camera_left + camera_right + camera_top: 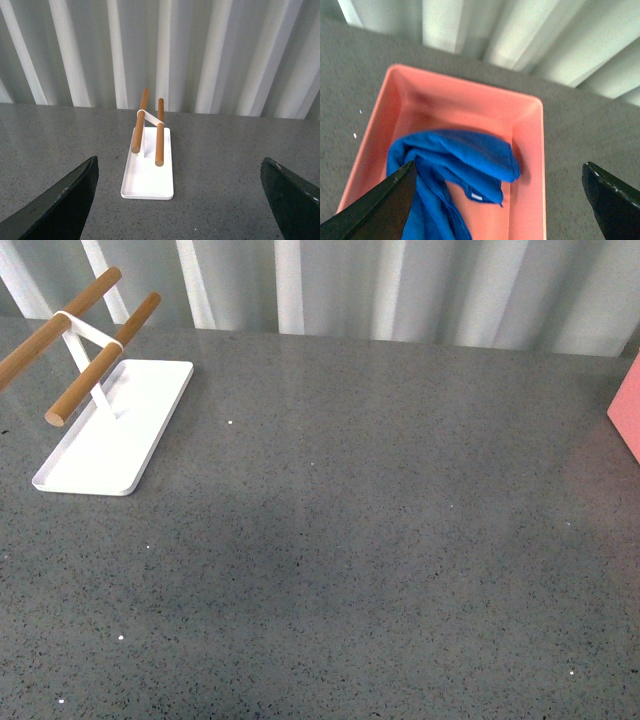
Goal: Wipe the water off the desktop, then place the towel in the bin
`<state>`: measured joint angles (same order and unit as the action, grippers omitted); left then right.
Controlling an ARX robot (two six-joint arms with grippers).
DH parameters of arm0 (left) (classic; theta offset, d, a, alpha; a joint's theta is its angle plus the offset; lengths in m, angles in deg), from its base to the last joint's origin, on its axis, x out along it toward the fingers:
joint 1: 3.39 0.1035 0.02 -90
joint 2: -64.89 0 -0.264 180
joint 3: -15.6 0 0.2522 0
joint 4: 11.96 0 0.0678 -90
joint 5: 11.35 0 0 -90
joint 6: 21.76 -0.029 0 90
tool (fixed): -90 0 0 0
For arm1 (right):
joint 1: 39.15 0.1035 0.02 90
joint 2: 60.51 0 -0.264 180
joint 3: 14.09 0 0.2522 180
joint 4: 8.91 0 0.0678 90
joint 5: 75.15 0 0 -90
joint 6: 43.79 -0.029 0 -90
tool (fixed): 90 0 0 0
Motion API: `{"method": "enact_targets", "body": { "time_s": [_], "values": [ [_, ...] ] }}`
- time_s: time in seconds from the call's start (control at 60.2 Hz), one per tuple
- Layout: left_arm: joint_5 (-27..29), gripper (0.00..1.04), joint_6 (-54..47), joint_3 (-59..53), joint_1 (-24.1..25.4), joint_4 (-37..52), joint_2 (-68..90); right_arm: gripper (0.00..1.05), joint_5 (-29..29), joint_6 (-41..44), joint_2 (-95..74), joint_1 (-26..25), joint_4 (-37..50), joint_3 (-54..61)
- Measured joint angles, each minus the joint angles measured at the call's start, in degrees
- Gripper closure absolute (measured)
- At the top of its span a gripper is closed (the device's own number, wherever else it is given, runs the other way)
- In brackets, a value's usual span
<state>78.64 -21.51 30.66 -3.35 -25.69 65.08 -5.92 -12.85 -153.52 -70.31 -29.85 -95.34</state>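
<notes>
The bright blue towel [452,170] lies crumpled inside the salmon-pink bin [470,102], seen in the right wrist view. My right gripper [497,200] hangs open above the bin, its dark fingers [380,210] wide apart and holding nothing. In the front view only a corner of the bin [627,410] shows at the right edge, and neither arm appears. The speckled grey desktop [350,540] shows no visible water. My left gripper [180,200] is open over bare desktop [225,175], empty.
A flat white tray [115,430] with two wooden rods [100,360] on a white stand sits at the back left; in the left wrist view the tray [147,175] lies ahead of the left gripper. A white corrugated wall [400,285] runs along the far edge.
</notes>
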Motion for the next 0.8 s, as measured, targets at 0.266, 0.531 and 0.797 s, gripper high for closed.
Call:
{"method": "enact_targets", "body": {
  "time_s": [0.266,0.531,0.797],
  "values": [
    [0.00,0.07,0.00,0.00,0.00,0.00,0.00,0.07,-15.93,-9.68,17.59,4.79,3.26,9.14],
    [-0.02,0.07,0.00,0.00,0.00,0.00,0.00,0.21,-1.33,-19.26,31.58,15.17,20.70,30.64],
    [0.00,0.07,0.00,0.00,0.00,0.00,0.00,0.68,10.62,-29.09,40.98,20.90,39.47,47.91]
  ]
}}
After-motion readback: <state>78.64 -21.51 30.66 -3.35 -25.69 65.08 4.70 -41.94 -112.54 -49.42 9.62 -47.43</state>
